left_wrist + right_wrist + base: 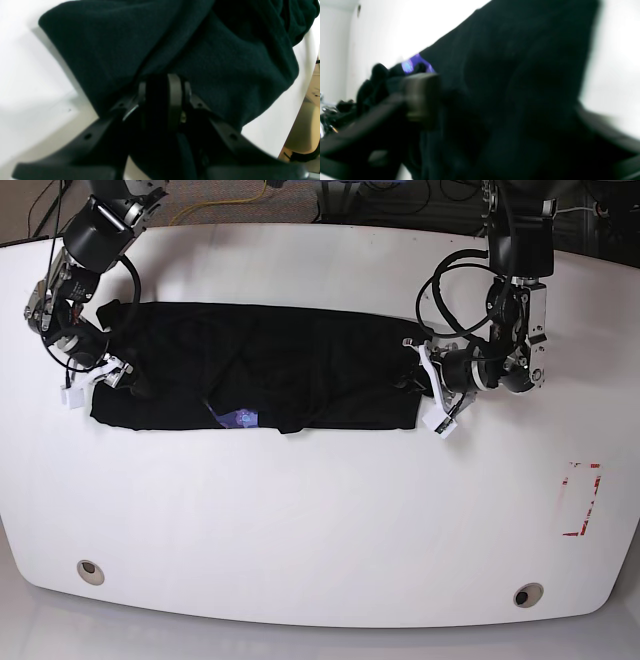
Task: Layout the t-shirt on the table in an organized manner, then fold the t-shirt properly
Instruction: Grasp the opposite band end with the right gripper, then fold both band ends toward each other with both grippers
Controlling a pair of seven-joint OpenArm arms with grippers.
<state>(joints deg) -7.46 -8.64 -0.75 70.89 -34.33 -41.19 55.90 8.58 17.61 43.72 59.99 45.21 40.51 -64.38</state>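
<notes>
From my base feed I have the t-shirt (260,365) stretched into a long, low black band across the far half of the worktop (320,520), running from one arm to the other. It is rumpled rather than flat: ridges and folds run lengthwise through it, and the near hem is uneven. A small bit of the purple patch (238,418) peeks out along the near edge, left of centre in that view; the rest of the print is hidden in the folds.

My left pincer (163,92) sits at the band's end on the base view's right. Its wrist feed shows the jaws drawn close together with a bunch of the dark cloth pinched between them, the fabric fanning away from the grip in soft creases over the white surface.

My right pincer (108,370) is at the opposite end. Its wrist feed is blurred; black cloth fills most of it and lies across the fingers (421,96), with the purple showing beyond them. Those jaws stand well apart, closing, and do not yet grip the cloth.

A red rectangular marking (580,498) lies on the bare surface, well apart from the shirt.
</notes>
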